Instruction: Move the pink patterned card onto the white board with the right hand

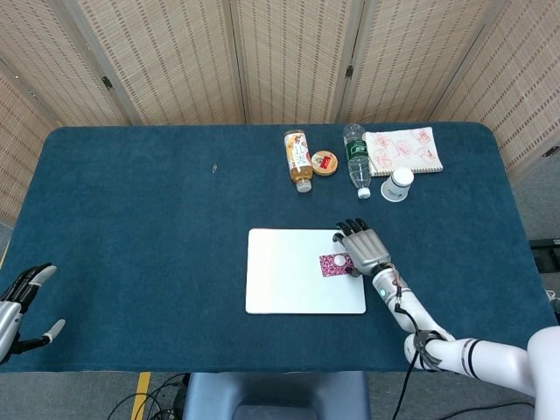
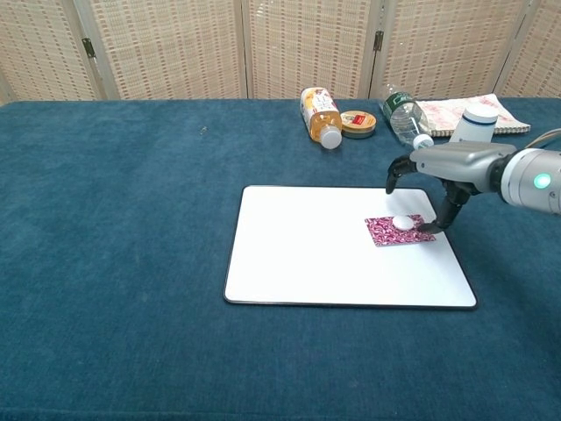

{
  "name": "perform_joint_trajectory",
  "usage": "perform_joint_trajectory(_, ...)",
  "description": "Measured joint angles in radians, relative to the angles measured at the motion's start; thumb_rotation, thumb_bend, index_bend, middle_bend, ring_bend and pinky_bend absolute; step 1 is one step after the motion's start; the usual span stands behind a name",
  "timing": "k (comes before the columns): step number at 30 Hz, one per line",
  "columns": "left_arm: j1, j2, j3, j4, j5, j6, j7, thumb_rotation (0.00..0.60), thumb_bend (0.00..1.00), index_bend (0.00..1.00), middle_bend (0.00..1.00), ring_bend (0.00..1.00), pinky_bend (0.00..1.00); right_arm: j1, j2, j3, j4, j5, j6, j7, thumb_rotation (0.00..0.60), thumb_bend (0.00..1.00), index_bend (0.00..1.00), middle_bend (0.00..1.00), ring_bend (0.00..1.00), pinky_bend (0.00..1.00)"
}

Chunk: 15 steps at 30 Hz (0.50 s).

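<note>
We see the right hand (image 2: 436,180) reaching in from the right on a low, near-level forearm, palm down, fingers curled downward. A small white disc lies on the pink card, a dark finger beside it presses down, the other fingers arch above. In the head view the right arm runs up from the bottom-right corner w/ wrist straight. The left hand (image 1: 19,308) sits at the far bottom-left edge, fingers apart, prob. holding nothing; it's partly cut off by the frame.

You'll find nothing legible: the labels on the amber plastic bottle (image 2: 321,114) and round tin (image 2: 358,123) are too small.
</note>
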Motion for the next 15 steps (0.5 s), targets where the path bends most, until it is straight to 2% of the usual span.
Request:
perform_joint_trajectory(8,0.002,-0.004,-0.002,-0.001,-0.003,0.001,0.021,0.600,0.34,0.09,0.08,0.08,0.23,-0.074,0.062,-0.008,-0.075,-0.082,0.136,0.062,0.600,0.16,0.23,0.07,0.00,0.00)
perform_joint_trajectory(12,0.002,-0.006,-0.003,-0.007,-0.004,0.001,0.045,0.600,0.34,0.09,0.08,0.08,0.23,-0.161,0.102,-0.032,-0.111,-0.199,0.267,0.142,0.600,0.16,0.22,0.07,0.00,0.00)
perform_joint_trajectory(15,0.003,-0.010,-0.004,-0.016,-0.005,0.002,0.073,0.600,0.34,0.09,0.08,0.08,0.23,-0.228,0.127,-0.059,-0.120,-0.287,0.357,0.204,0.600,0.16,0.16,0.06,0.00,0.00)
